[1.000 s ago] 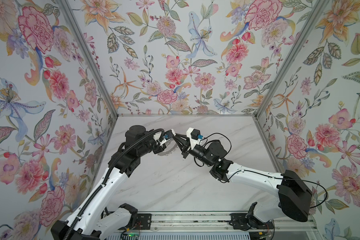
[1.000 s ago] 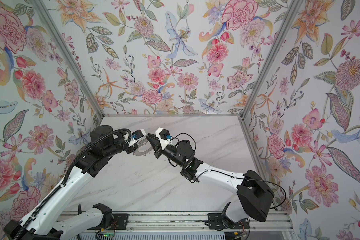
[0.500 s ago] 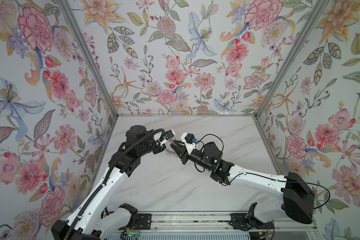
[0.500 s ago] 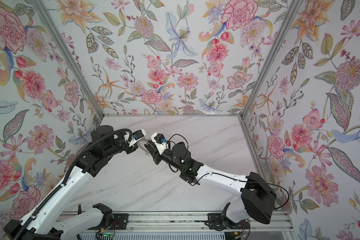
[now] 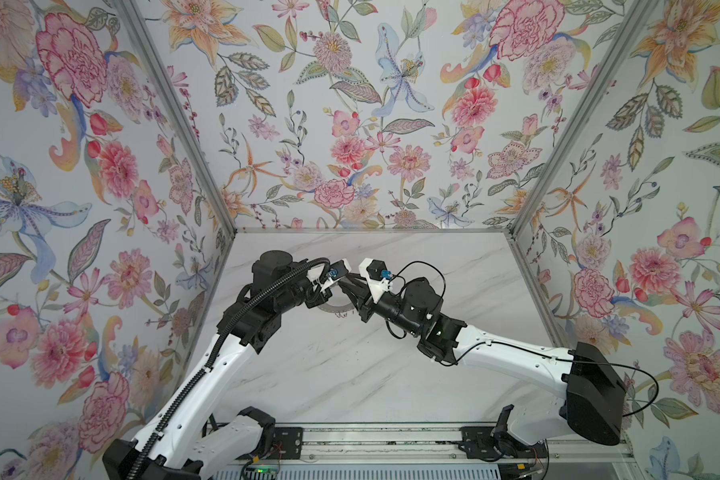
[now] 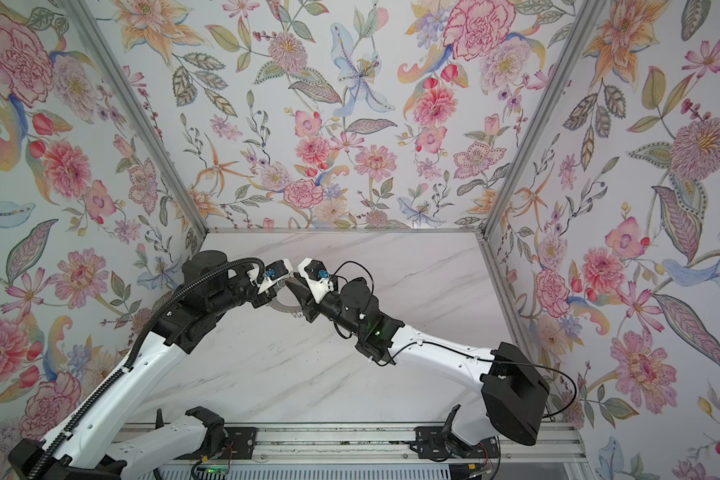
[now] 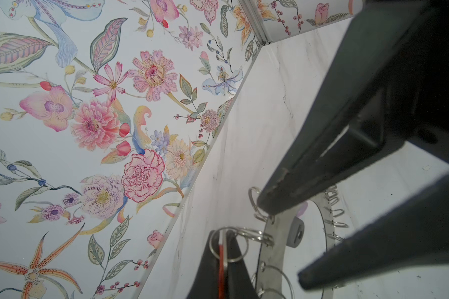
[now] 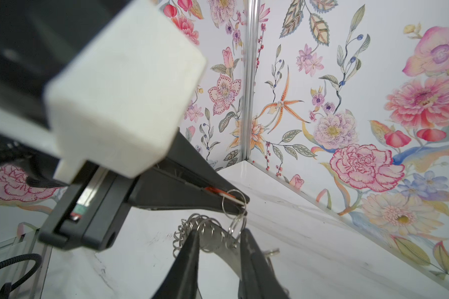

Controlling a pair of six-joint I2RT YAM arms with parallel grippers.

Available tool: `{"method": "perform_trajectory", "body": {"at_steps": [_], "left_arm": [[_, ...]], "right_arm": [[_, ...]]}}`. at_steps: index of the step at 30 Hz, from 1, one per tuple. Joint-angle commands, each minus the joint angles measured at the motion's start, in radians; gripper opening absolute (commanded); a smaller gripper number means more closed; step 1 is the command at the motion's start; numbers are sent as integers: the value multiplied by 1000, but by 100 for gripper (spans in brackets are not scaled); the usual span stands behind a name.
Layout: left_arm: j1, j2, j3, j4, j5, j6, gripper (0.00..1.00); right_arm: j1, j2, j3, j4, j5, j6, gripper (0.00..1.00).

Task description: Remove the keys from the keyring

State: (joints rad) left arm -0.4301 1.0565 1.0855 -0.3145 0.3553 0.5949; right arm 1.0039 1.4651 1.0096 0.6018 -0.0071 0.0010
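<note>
**While the left pincer (image 8: pixel 240 200) clamps its fob, the right pincer (image 8: pixel 219 234) straddles the ring**

As I look in from the front, the flowered wall panels (image 5: pixel 100 166) box in a white marble tabletop (image 5: pixel 350 374), and both arms meet toward its back, a little left of the middle.

From the left, the black-and-white left arm (image 5: pixel 225 357) reaches in. Its pincer is closed tight on an orange-red oblong plastic fob (image 8: pixel 215 191), and only a thin edge of the fob shows between the black fingers. In the left wrist view the same red strip (image 7: pixel 221 261) sits squeezed between them. At the fingertips hangs a small wire split ring (image 8: pixel 232 204), which links through another loop to the rim of the ring, so the fob is still attached.

Between the two pincers sits the large flat silver metal keyring (image 5: pixel 335 309), its outer rim lined with little wire loops (image 7: pixel 335 214). In both top views only an arc of it (image 6: pixel 283 308) shows below the fingers.

To the right, the right pincer has its jaws a narrow way apart, one finger (image 8: pixel 192 248) on each side of the keyring's band (image 8: pixel 215 244). I cannot tell whether they press on the metal or only flank it. Behind it the right arm (image 5: pixel 516 361) stretches back to its base at the front right.
</note>
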Motion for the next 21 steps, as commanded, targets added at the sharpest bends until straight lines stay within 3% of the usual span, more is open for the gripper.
{"method": "perform_trajectory", "body": {"at_steps": [1, 13, 21], "left_arm": [[10, -9, 24, 17, -3, 11, 0], [10, -16, 16, 23, 1, 16, 0], [10, -12, 18, 32, -22, 16, 0]], "right_arm": [[-3, 31, 42, -28, 16, -15, 28], [-29, 61, 81, -70, 32, 2, 18], [-37, 54, 84, -86, 21, -9, 2]]}}
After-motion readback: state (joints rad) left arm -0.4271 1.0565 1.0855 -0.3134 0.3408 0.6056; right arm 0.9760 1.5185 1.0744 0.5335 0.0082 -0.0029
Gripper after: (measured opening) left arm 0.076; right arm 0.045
